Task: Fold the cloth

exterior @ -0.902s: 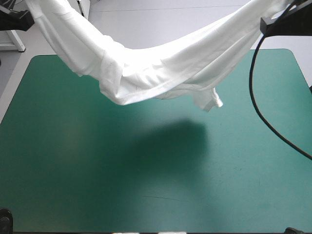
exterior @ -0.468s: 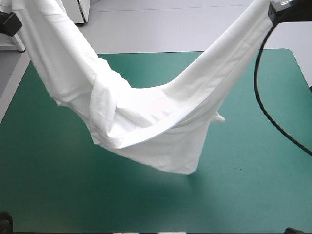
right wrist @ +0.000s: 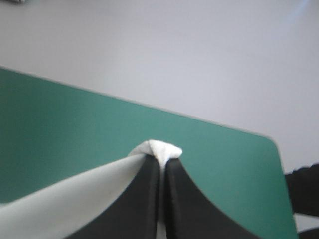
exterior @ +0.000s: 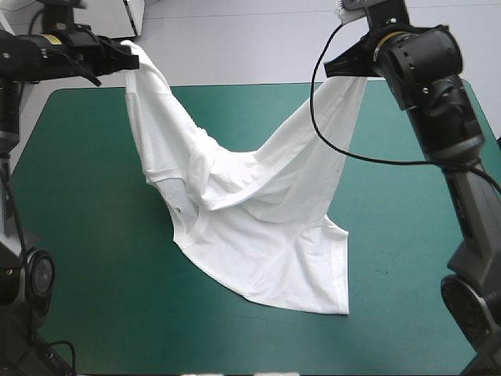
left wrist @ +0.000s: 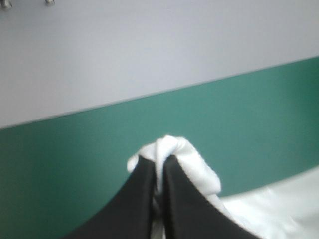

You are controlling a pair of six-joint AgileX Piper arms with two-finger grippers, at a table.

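Observation:
The white T-shirt (exterior: 258, 227) hangs between both arms over the teal-green table, sagging in the middle. Its lower part lies spread on the cover toward the front. My left gripper (exterior: 129, 56) is shut on one corner of it above the far left of the table. In the left wrist view a bunch of T-shirt (left wrist: 174, 154) pokes out past the left gripper (left wrist: 159, 162). My right gripper (exterior: 338, 66) is shut on the other corner above the far edge. In the right wrist view a small fold of T-shirt (right wrist: 159, 148) sits at the tip of the right gripper (right wrist: 161, 160).
Bare teal-green cover (exterior: 86, 266) lies to the left, right and front of the T-shirt. The table's far edge (exterior: 235, 84) runs just below both grippers.
Both arms have come down and inward from high outside the picture. The T-shirt, earlier hanging free above the table, now rests its lower part on the cover.

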